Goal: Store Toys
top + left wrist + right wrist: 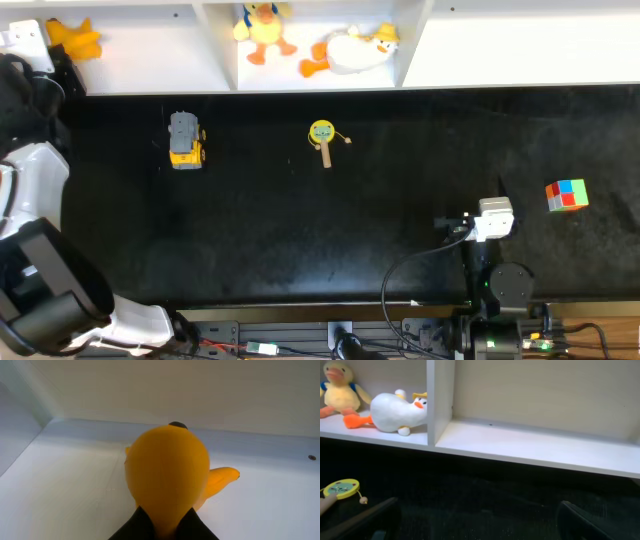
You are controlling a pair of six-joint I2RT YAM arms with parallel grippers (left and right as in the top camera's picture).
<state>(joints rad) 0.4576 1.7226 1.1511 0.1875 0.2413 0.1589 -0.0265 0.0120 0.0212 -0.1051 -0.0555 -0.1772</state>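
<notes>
Orange rounded toy [167, 472] clamped in the left hand [162, 529] at ten o'clock on the white shelf [60, 490]; right hand [475, 522] spread apart.

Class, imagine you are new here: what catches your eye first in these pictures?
A bright orange plush toy sits in the left claw, inside the left compartment of the white shelf. Next door, a yellow plush duck and a white plush goose share the middle compartment.
</notes>
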